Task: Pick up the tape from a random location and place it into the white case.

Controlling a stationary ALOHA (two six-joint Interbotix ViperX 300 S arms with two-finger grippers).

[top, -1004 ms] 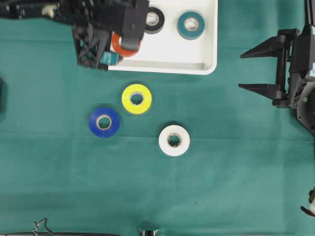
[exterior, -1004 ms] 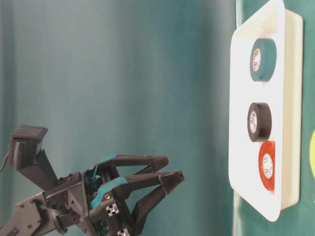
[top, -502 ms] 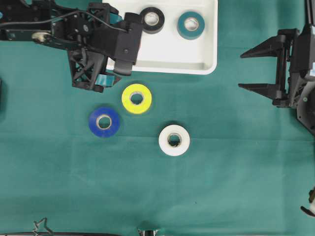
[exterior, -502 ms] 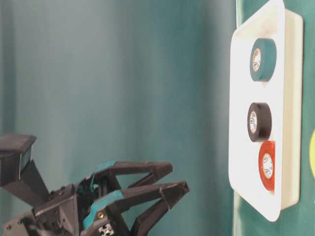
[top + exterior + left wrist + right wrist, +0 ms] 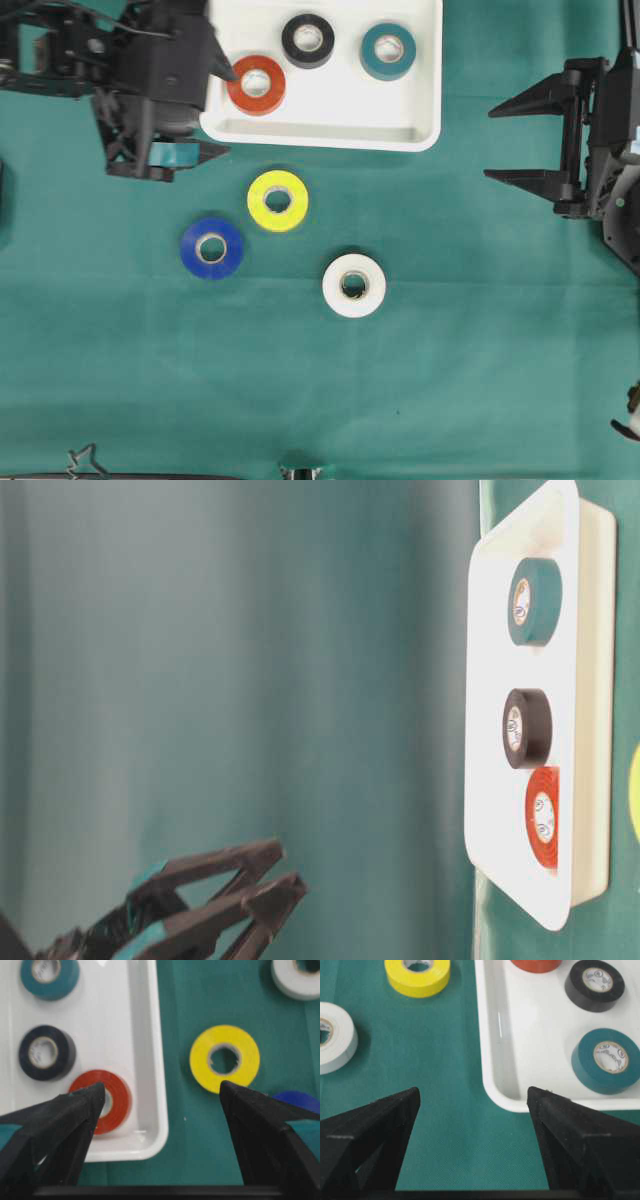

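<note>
Overhead, green cloth (image 5: 450, 380) is seen bearing yellow tape (image 5: 277, 200), the white case (image 5: 425, 130) holding red tape (image 5: 256, 85) now uncovered, left gripper (image 5: 215, 110) withdrawn leftward, jaws apart; table-level, it sits lower; right gripper (image 5: 472, 1105) wide apart, empty

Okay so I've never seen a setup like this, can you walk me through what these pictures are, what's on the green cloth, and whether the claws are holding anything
It is a two-armed robot working over a table with a green cloth. One picture looks straight down, one looks along the table from the side, and two come from cameras on the wrists, looking out between the claw fingers. The left gripper sits beside the white case, open and empty. The right gripper waits at the right edge, also open and empty. In the case lie three tape rolls: the red roll, the black roll and the teal roll. On the cloth lie the yellow roll, the blue roll and the white roll.
</note>
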